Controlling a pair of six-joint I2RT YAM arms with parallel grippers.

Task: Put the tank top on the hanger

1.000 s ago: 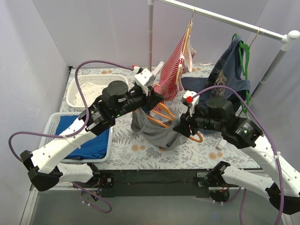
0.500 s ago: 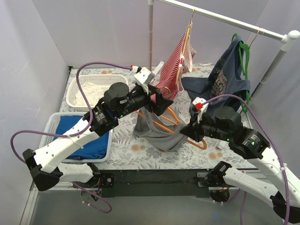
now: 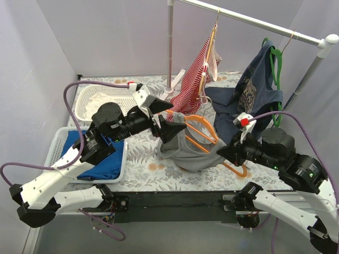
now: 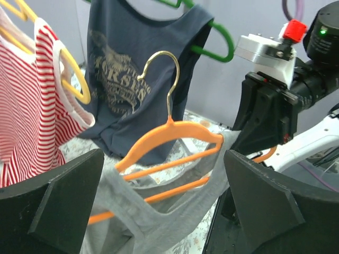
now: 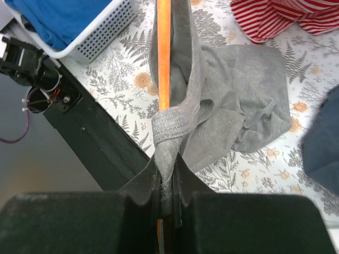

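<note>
The grey tank top (image 3: pixel 185 153) hangs part-way over the orange hanger (image 3: pixel 204 127) above the table's middle, with its lower part bunched on the cloth. My right gripper (image 3: pixel 229 153) is shut on a grey strap (image 5: pixel 168 132), and the hanger's orange arm (image 5: pixel 164 53) runs into the same jaws (image 5: pixel 168 185). My left gripper (image 3: pixel 165 119) stands wide open just left of the garment and holds nothing. In the left wrist view the hanger (image 4: pixel 175 132) and the tank top (image 4: pixel 159 222) sit beyond and between the spread fingers (image 4: pixel 53 206).
A white basket (image 3: pixel 57 142) with blue cloth sits at the near left and another white basket (image 3: pixel 82 98) behind it. On the rail (image 3: pixel 254 22) hang a red-striped top (image 3: pixel 193 87) and a navy shirt (image 3: pixel 254 90) on a green hanger (image 3: pixel 276 66).
My left gripper opened, let go of the tank top and rose a little. My right gripper shut on the strap and hanger end and carried them right, stretching the garment along the hanger.
</note>
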